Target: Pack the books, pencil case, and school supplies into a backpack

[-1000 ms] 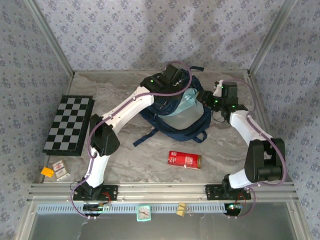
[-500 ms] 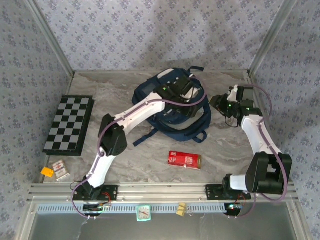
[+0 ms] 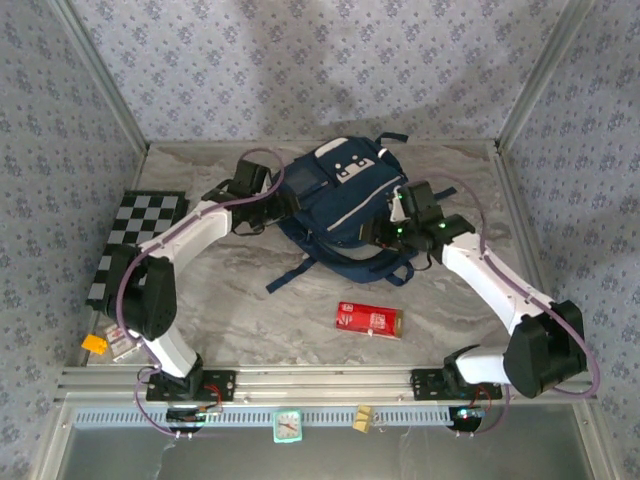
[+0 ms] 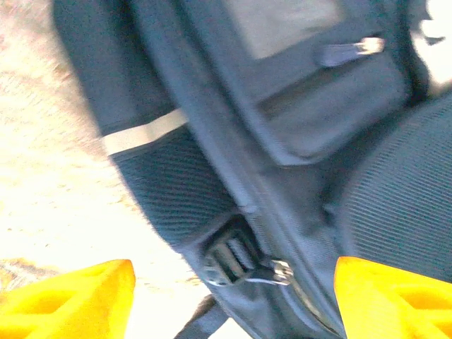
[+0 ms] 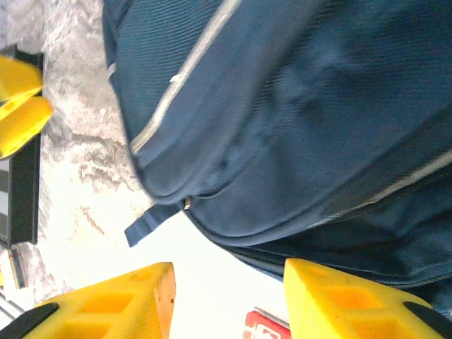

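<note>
Top external: I see backpack (image 3: 345,200) at back-ctr of table (image 3: 230,300), red box (image 3: 368,319) toward near edge, a small gap between them. Left gripper (image 4: 233,304) jaws wide, empty, above backpack's buckle (image 4: 229,258). Right gripper (image 5: 227,304) jaws partly apart, holding nothing, just off backpack's edge.

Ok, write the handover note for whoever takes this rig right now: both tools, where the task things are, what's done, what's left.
Left tool: open, empty, at the left side of the backpack.
Right tool: open, empty, at its right side.
Backpack: lying front up, mid-table; contents hidden, so books and pencil case cannot be confirmed.
Red supplies box: on the table, on the near side of the backpack, not packed.
Left to do: put the box in, check the contents, close the backpack.
</note>
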Available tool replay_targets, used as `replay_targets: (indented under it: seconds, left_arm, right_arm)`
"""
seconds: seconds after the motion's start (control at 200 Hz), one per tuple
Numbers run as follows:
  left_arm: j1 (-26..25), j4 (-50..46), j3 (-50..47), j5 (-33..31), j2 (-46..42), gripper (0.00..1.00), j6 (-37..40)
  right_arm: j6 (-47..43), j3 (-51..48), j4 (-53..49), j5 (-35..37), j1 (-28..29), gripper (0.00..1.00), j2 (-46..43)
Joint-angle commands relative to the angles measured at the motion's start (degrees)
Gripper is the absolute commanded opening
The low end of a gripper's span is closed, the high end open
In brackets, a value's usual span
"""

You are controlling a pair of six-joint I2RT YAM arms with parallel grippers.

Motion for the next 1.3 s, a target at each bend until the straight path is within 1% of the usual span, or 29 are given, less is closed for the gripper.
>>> replay_targets:
  seconds: [0.0, 0.07, 0.135, 0.22, 0.35, 0.435, 0.49, 0.565, 0.65, 0.68, 0.76, 0.8, 0.87, 0.915, 0.97, 1.099, 1.144, 1.249, 1.294]
  left_arm:
    - [0.90, 5.12, 0.57, 0.88, 3.21, 0.70, -7.12]
    - [0.91, 6.41, 2.71, 0.78, 5.82, 0.69, -8.28]
    - [0.87, 5.57, 5.22, 0.61, 8.62, 0.62, -9.80]
    - [0.67, 6.57, 6.37, 0.32, 10.99, 0.59, -11.68]
    - [0.01, 9.04, 7.36, 0.81, 13.20, 0.58, -13.47]
    - [-0.88, 7.20, 9.33, -0.16, 14.16, 0.58, -13.51]
    - [-1.56, 7.74, 9.07, -1.08, 14.62, 0.57, -15.17]
    - [-2.56, 9.85, 9.00, 0.23, 15.76, 0.55, -17.59]
    - [-4.05, 7.75, 9.14, -1.71, 16.36, 0.50, -19.40]
    - [-4.31, 7.72, 8.19, -2.55, 16.19, 0.49, -20.98]
    - [-4.78, 12.60, 3.72, -3.01, 15.78, 0.44, -25.13]
    - [-4.70, 13.39, 2.55, -3.23, 16.09, 0.43, -26.80]
    - [-4.79, 14.60, 2.69, -3.20, 17.45, 0.43, -27.80]
    - [-4.87, 15.85, 3.21, -3.10, 18.24, 0.47, -28.46]
    - [-5.32, 17.95, 3.80, -3.67, 18.88, 0.46, -29.14]
    - [-6.53, 17.35, 6.30, -8.63, 18.97, 0.30, -29.90]
    - [-6.70, 16.90, 7.44, -9.42, 19.04, 0.20, -29.86]
    - [-6.73, 17.28, 8.82, -8.38, 18.51, 0.00, -29.17]
    - [-6.69, 16.65, 8.61, -8.63, 17.36, 0.00, -29.26]
  right_arm:
    - [3.59, 3.49, -2.18, 5.19, 1.94, 0.42, 1.08]
    - [4.27, 4.23, -1.26, 6.09, 2.16, 0.39, 2.44]
    - [4.36, 5.34, -1.13, 7.64, 2.13, 0.36, 4.09]
    - [4.80, 5.49, 0.83, 7.86, 1.70, 0.34, 5.92]
    - [5.02, 5.54, 3.24, 7.45, 1.56, 0.33, 8.71]
    - [5.29, 5.21, 3.94, 7.29, 1.17, 0.31, 10.05]
    - [5.53, 4.73, 4.65, 7.31, 0.95, 0.31, 10.64]
    - [5.84, 4.07, 5.46, 7.64, 0.80, 0.30, 11.32]
    - [6.24, 3.23, 6.23, 7.68, 0.13, 0.29, 11.57]
    - [6.32, 2.87, 6.56, 7.90, -0.03, 0.29, 11.55]
    - [6.50, 2.24, 7.01, 7.68, -0.43, 0.28, 11.70]
    - [6.42, 1.92, 7.21, 7.74, -0.58, 0.28, 11.85]
    - [6.65, 1.40, 7.65, 7.74, -0.64, 0.28, 12.03]
    - [6.70, 1.19, 8.02, 7.65, -0.62, 0.28, 12.22]
    - [6.72, 0.92, 8.27, 8.08, -0.56, 0.28, 12.48]
    - [6.60, 0.55, 8.95, 7.88, -1.45, 0.26, 13.34]
    - [6.36, 0.52, 8.71, 7.92, -1.97, 0.25, 13.46]
    - [5.13, 0.45, 9.96, 7.56, -4.12, 0.26, 14.42]
    - [3.88, 1.40, 10.32, 6.87, -5.20, 0.25, 15.75]
